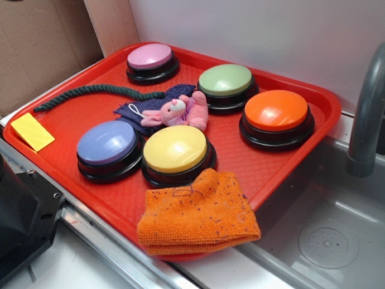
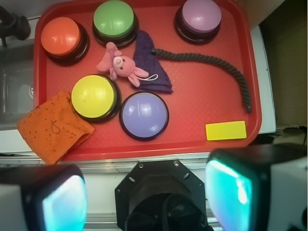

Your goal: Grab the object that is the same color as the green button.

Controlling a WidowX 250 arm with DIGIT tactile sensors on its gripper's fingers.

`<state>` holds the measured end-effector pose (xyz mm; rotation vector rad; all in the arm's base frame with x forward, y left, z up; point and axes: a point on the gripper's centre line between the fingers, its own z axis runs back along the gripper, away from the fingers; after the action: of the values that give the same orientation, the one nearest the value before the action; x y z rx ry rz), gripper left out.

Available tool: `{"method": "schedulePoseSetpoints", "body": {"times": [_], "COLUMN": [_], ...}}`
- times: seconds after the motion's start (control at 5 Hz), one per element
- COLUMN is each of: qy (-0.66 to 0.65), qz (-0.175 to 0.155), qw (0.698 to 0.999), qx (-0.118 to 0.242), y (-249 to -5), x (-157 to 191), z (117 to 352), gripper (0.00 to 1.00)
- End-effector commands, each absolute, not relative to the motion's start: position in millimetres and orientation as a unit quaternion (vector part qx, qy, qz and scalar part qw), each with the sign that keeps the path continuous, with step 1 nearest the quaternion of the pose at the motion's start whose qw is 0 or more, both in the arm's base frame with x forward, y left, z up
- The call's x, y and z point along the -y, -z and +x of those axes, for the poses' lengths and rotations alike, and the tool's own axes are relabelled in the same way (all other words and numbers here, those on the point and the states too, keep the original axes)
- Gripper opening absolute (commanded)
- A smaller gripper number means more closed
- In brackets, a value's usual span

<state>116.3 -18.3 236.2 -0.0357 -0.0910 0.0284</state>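
I see the dark green rope (image 2: pixel 211 62) lying loose on the red tray (image 2: pixel 192 130), far ahead of my claw (image 2: pixel 144 202) and off to its right, one end touching the dark blue cloth (image 2: pixel 151 65). The green button (image 2: pixel 113 18) sits ahead and slightly left, beyond the pink plush toy (image 2: pixel 120 65). My claw hangs back off the tray's near edge, fingers (image 2: pixel 228 192) spread wide, holding nothing.

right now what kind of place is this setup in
Probably a toy kitchen sink counter: a grey plastic sink basin with a grey faucet sits beside the red tray of dome buttons, cloths and a green rope.
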Motion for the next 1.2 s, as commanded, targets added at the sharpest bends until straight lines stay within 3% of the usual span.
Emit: {"method": "schedulePoseSetpoints", "body": {"times": [0.0,0.6,1.0], "qy": [-0.014,-0.181,-0.323], "qz": [-0.018,-0.071,-0.065], "qw": [0.999,0.980,0.942], "qx": [0.045,0.049,0.055], "y": [-236,-201,-165], "x": [18,-3,-36], "z": [116,176,217], "gripper": [1.00,1.00,1.00]}}
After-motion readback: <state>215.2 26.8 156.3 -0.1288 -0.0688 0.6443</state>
